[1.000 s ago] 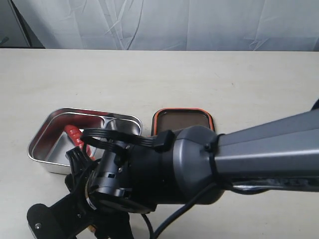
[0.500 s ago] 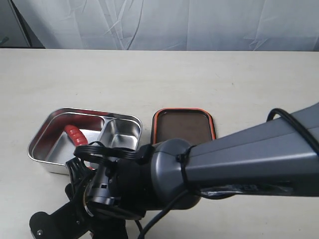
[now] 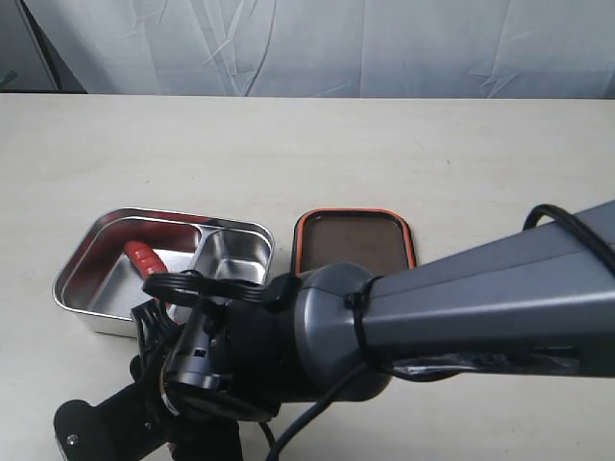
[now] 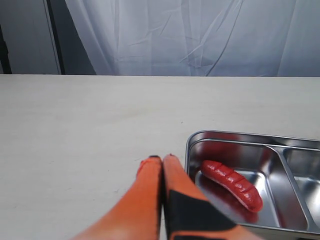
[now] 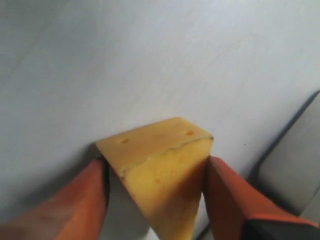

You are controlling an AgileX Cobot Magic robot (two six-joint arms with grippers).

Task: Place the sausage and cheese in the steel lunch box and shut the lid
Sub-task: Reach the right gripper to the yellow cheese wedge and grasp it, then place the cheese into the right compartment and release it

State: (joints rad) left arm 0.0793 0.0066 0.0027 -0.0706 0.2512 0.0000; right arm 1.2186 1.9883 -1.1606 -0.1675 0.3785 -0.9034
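Step in hand, as I judged it: grab the cheese (image 5: 160, 175). It sat on the table (image 3: 384, 154) near an edge of the box (image 4: 235, 136), hidden behind the R arm in the exterior view. R gripper (image 5: 155, 167) straddled it, fingers (image 5: 75, 200) wide apart, one on each side of the wedge. Both pads looked to touch the cheese. So the cheese was gripped. L gripper (image 4: 162, 161) was pressed shut & empty, just beside a box corner, outside it. Sausage (image 4: 232, 184) lay in the bigger compartment; the smaller one looked empty. Lid (image 3: 354, 242) lay flat on the table just beside the box.

To do it well: close slowly so the touching pad wouldn't shove the wedge sideways. Tapered faces could squirt it out, so pads should sit low & square on the flat sides. Lift straight up before swinging over the rim. Smaller compartment seemed the obvious drop spot. Keep clear of the L gripper nearby.
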